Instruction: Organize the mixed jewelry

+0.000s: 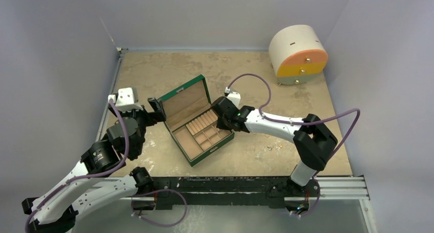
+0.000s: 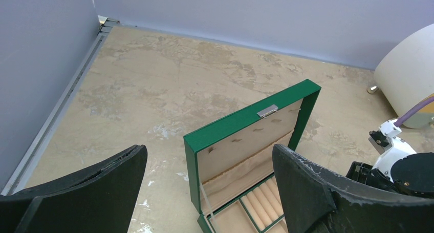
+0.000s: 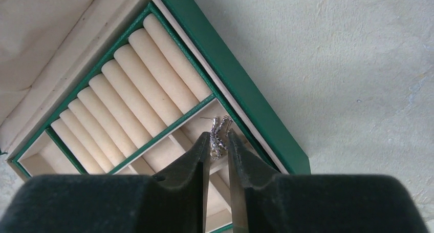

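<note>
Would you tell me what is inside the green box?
Tan ring rolls and a silver earring at one small compartment, between the right gripper's fingertips. The gripper hides neighbouring compartments.

Green box (image 1: 180, 89) (tan lining), silver earring (image 3: 219, 135), white-and-orange cabinet (image 1: 297, 54).

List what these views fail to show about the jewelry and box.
- Right wrist view: the silver piece sits between the right gripper's fingertips; pinched or released is unclear.
- Top view: jewelry too small to see clearly; that gripper covers a corner of the green box.
- Left wrist view: the box's compartments run off the bottom edge.
</note>
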You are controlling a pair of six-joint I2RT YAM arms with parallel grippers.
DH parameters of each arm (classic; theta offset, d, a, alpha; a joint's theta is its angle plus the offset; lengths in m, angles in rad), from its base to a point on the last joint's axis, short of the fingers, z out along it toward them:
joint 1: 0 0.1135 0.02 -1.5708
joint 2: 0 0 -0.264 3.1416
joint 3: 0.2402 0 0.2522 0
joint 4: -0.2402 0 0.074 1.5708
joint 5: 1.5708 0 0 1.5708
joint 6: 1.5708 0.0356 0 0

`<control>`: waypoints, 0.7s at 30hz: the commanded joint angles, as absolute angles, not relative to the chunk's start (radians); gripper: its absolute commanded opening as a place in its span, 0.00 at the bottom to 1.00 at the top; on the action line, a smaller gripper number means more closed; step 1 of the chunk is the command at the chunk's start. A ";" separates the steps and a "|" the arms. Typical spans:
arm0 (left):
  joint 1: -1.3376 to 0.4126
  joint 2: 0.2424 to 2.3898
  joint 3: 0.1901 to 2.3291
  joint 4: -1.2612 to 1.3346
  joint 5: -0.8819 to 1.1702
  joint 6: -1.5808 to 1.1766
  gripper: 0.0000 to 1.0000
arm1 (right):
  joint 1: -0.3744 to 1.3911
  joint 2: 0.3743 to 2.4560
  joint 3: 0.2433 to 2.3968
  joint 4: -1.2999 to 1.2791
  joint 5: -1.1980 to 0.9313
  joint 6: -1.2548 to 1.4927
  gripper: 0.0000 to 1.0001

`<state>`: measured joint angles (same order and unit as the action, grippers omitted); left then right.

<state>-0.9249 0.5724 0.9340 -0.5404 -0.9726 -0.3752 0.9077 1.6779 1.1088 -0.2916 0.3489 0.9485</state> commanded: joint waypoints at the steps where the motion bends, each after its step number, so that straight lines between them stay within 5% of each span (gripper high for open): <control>1: -0.922 0.573 0.937 -0.514 -0.970 -0.377 0.93 | 0.904 1.640 1.110 -0.317 0.394 0.971 0.23; 21: -0.922 0.581 0.936 -0.513 -0.969 -0.379 0.93 | 0.875 1.283 0.944 -0.537 0.614 0.962 0.31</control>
